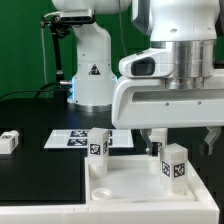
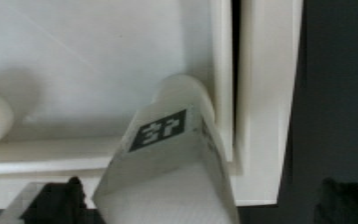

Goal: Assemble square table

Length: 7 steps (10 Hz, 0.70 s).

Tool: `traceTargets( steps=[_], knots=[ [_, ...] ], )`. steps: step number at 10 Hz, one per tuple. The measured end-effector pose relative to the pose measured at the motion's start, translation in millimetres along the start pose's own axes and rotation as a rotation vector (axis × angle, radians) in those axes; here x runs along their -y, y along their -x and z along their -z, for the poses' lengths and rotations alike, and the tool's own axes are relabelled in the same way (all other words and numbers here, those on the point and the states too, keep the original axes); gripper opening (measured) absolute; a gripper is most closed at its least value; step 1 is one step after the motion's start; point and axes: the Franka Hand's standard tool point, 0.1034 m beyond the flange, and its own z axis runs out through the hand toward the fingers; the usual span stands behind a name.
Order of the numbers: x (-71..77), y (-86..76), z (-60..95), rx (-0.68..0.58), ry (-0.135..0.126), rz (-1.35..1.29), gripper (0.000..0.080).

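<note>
Tag (image 2: 162, 128) on upright white leg (image 1: 174, 160)

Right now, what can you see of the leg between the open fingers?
The leg is a short white square post, plastic-looking, with a black-and-white tag on the side facing the exterior camera. It stands upright on the square tabletop, close to its raised rim. The open fingers flank it without touching.

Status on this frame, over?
End effector open, holding nothing. Leg upright on top, right below it. Second leg stands apart. Nothing blocking.
</note>
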Motion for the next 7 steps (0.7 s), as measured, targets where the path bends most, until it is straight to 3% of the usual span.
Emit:
traceTargets(
  steps=[5,7],
  knots=[
    [-11.1,0.4,-1.5,0.006,0.022,0.248,0.0649],
    [-11.3,0.3,-1.4,0.006,0.022,0.243,0.0379]
  ],
)
